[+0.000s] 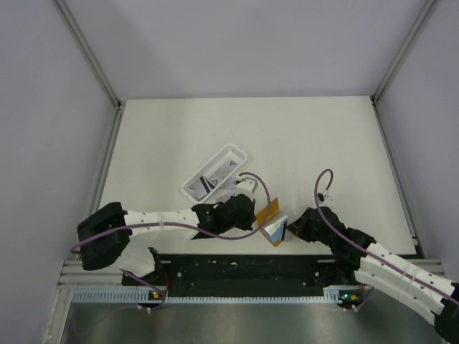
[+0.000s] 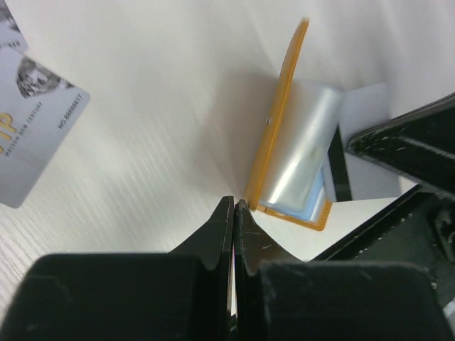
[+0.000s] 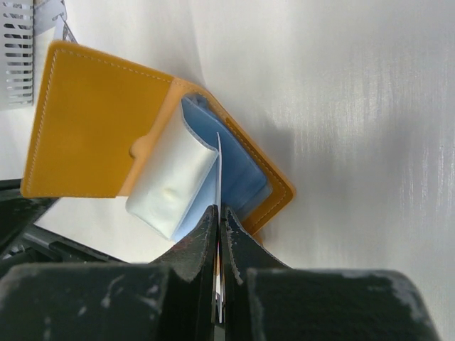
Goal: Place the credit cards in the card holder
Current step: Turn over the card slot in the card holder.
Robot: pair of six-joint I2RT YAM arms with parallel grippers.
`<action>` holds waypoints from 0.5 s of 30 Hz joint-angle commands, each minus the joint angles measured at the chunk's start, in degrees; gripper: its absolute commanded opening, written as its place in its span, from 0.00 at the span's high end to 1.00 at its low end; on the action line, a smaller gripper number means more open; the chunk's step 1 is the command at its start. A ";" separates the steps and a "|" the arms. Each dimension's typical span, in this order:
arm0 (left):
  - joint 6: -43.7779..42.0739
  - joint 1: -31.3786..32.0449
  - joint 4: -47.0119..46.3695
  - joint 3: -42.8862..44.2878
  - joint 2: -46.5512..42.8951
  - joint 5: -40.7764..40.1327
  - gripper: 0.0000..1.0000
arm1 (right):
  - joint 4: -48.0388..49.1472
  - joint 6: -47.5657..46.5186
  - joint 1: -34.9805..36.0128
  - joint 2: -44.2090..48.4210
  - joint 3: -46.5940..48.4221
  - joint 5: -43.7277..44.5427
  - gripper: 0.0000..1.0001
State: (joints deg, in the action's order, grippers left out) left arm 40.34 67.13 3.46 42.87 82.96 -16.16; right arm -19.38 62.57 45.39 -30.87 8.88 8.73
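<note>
The orange card holder (image 1: pixel 270 211) lies open between my two grippers, one flap (image 2: pixel 279 128) standing on edge and the other (image 3: pixel 99 121) flat. Its pale sleeves (image 3: pixel 170 177) show inside. My right gripper (image 3: pixel 220 207) is shut on a thin white credit card (image 3: pixel 218 170), held edge-on, whose far end sits among the sleeves. My left gripper (image 2: pixel 234 204) is shut, its tips against the lower corner of the standing flap; I see nothing between its fingers. More credit cards (image 1: pixel 213 177) lie in the white tray, and two lie to the left of my left gripper.
The long white tray (image 1: pixel 228 152) sits slanted just behind the left gripper. Purple cables loop over both wrists near the holder. The black rail with both arm bases runs along the near edge of the table.
</note>
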 commanded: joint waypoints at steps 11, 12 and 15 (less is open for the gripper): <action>-5.53 -3.68 -13.55 2.92 -2.27 15.01 1.00 | -4.18 -2.01 0.49 -1.56 0.52 0.41 1.00; -6.23 -3.68 -15.40 2.66 -1.93 15.89 1.00 | -4.27 -2.01 0.49 -1.30 0.52 0.41 1.00; -7.64 -3.68 -17.26 3.97 1.14 20.55 1.00 | -4.27 -2.01 0.49 -1.47 0.43 0.41 1.00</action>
State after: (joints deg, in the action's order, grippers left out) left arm 35.73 63.37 -6.35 43.81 81.23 -3.03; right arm -19.49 62.15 45.36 -31.99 9.47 8.69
